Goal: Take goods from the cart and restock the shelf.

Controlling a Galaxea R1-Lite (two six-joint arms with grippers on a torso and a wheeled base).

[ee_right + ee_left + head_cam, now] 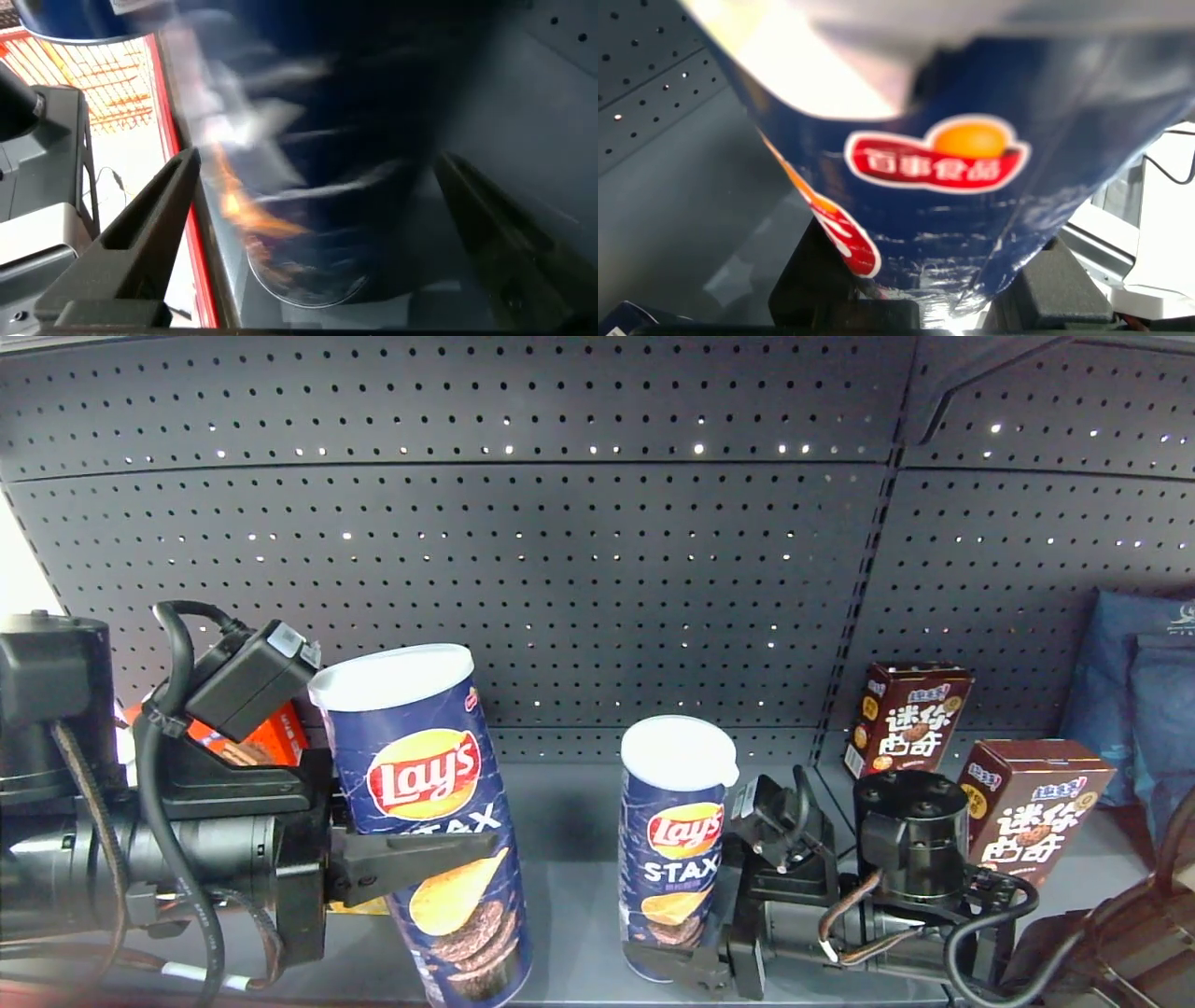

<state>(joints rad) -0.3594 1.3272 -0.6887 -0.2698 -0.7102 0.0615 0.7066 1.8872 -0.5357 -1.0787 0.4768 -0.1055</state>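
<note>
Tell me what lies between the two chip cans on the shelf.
Nothing: in the head view, bare shelf separates the tilted can from the upright can.

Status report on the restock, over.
Left hand shut on tilted chips can. Right hand open around second can, upright on shelf. Brown boxes stand clear to the right.

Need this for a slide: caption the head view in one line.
Left hand holds a tilted can at the shelf; right hand open around a standing can.

Blue can (336,140) — blurred — sits between the end effector's (318,159) spread fingers (140,233).
</note>
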